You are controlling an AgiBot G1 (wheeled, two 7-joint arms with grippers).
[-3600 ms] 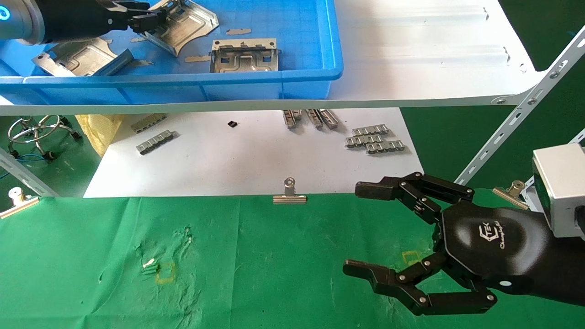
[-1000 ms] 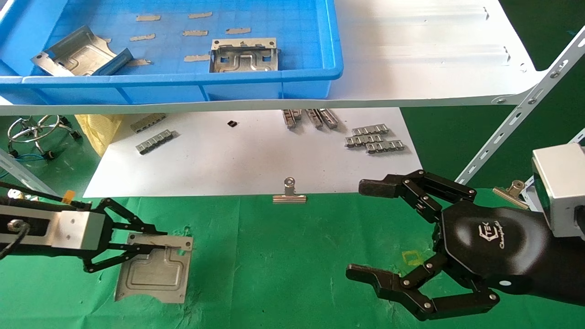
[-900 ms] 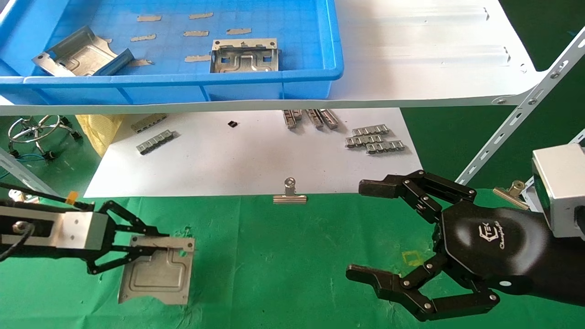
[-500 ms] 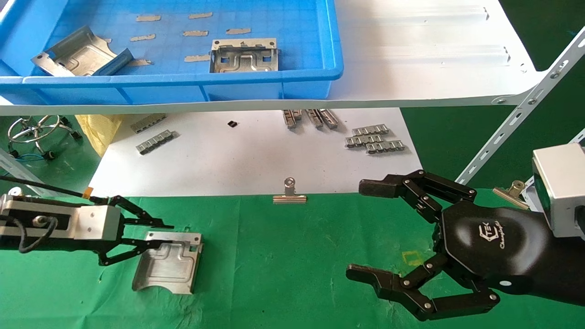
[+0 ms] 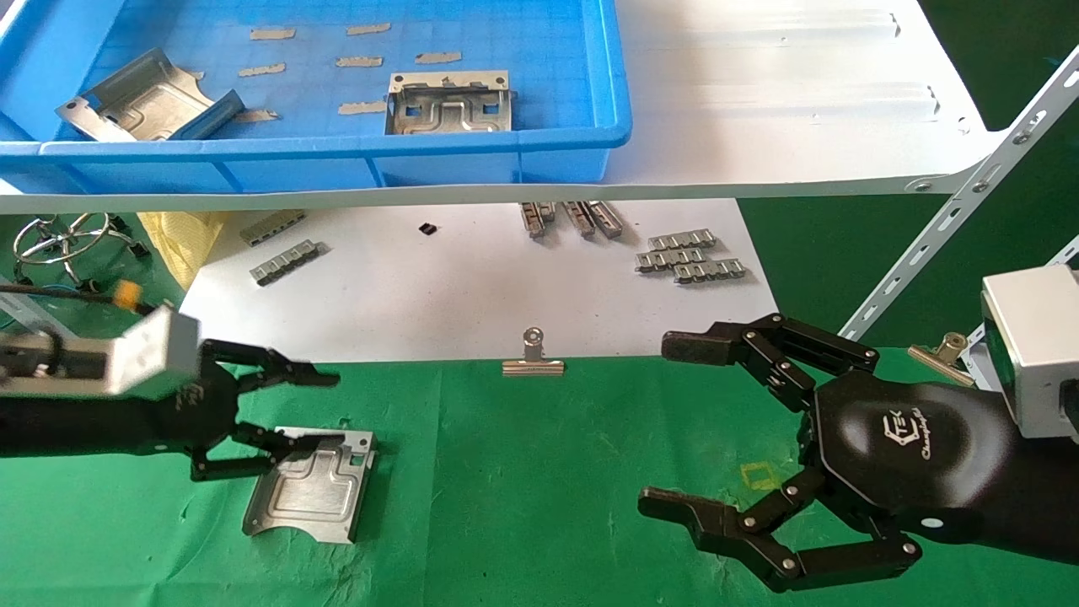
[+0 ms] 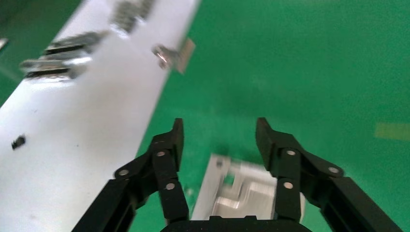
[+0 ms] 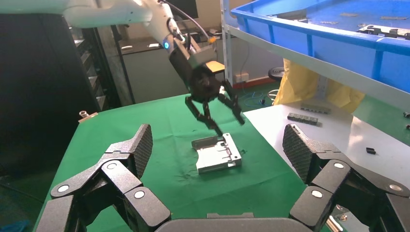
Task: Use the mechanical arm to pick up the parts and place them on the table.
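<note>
A silvery bracket (image 5: 310, 486) lies flat on the green table (image 5: 523, 480) at the left; it also shows in the left wrist view (image 6: 246, 191) and the right wrist view (image 7: 216, 153). My left gripper (image 5: 329, 409) is open and empty, raised just above the bracket's far-left edge, shown in the left wrist view (image 6: 220, 137). My right gripper (image 5: 666, 426) is open and empty, held over the table at the right. Two more brackets lie in the blue tray (image 5: 582, 139): one at its left (image 5: 143, 105), one toward its right (image 5: 451, 103).
The tray stands on a white shelf (image 5: 784, 101) held by a slanted metal strut (image 5: 952, 228). Below lies a white board (image 5: 472, 287) with several small ribbed strips (image 5: 691, 257). Binder clips (image 5: 534, 358) pin the cloth's far edge. Small yellow squares (image 5: 759, 476) mark the cloth.
My left gripper carried the bracket from the tray down to the cloth, let go of it and opened, then lifted away. The bracket now rests flat. The right arm has not moved.
</note>
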